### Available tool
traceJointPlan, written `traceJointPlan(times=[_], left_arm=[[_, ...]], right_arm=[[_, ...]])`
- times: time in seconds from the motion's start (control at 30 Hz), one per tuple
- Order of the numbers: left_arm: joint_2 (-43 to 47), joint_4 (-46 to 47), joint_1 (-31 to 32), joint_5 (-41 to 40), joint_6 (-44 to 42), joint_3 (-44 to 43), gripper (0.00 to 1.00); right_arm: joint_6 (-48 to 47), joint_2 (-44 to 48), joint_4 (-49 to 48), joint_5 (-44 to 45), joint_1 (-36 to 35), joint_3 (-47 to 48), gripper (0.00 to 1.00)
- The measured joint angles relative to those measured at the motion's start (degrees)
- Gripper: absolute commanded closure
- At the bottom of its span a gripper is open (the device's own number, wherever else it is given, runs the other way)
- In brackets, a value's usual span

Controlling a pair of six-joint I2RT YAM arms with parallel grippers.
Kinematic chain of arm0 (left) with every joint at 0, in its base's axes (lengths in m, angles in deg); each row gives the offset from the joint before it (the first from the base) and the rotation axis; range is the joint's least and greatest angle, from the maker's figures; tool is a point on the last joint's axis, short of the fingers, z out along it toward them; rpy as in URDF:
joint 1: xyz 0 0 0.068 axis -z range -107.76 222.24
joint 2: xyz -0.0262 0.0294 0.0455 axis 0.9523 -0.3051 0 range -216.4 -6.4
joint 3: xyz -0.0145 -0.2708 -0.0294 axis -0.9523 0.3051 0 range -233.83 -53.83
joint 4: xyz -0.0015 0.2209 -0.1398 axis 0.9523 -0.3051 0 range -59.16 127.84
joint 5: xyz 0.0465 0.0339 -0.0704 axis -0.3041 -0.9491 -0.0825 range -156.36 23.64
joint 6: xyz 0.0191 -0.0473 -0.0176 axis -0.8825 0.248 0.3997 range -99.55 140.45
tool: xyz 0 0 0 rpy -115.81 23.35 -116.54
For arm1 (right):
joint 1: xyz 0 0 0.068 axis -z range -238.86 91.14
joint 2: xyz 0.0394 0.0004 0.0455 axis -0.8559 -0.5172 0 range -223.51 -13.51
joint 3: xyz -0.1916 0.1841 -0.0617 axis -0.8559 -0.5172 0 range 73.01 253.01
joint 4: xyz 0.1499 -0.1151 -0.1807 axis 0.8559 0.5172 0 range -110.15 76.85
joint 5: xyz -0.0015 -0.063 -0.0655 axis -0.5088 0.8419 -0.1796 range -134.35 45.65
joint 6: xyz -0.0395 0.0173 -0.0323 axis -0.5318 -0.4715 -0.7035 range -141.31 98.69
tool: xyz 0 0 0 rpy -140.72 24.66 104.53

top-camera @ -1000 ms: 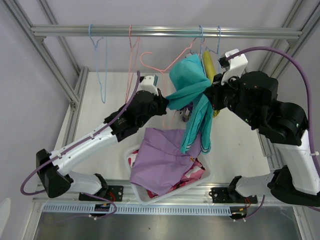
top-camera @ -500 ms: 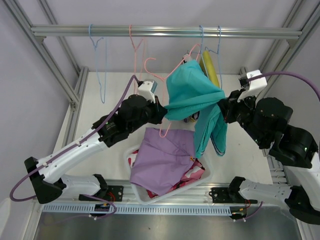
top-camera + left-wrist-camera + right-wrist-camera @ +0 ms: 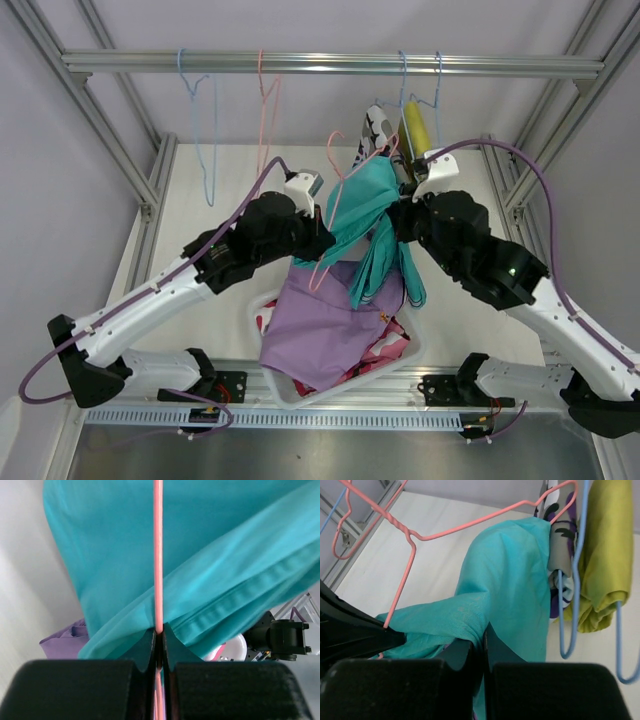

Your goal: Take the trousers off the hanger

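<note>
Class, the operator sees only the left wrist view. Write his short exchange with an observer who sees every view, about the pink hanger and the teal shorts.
Operator: My left gripper pinches the pink hanger. What does the right gripper hold?
Observer: It is shut on a fold of the teal shorts.
Operator: Is the hanger's hook on the rail?
Observer: No, the hook hangs free below the rail.
</note>
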Motion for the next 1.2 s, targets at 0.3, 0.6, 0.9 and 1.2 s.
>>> traceJointPlan(times=[0.3,0.6,0.9,1.2], left_arm=[[1.4,-0.5,0.0,-0.3,-1.3,-0.2,0.99],[3.5,-0.9,0.0,-1.0,-1.9,-0.3,0.99],[5.4,-1.2,0.0,-3.8,-2.4,-0.3,0.99],[5.7,-1.3,0.0,-4.9,-2.4,-0.3,0.99]], right_arm=[[1.2,1.0,-4.0,-1.7,2.1,-5.7,1.00],[2.3,8.2,-4.6,-2.6,5.3,-14.8,1.00],[3.7,10.4,-4.5,-3.8,5.7,-22.6,1.00],[3.6,15.6,-2.1,-3.9,8.7,-24.1,1.00]])
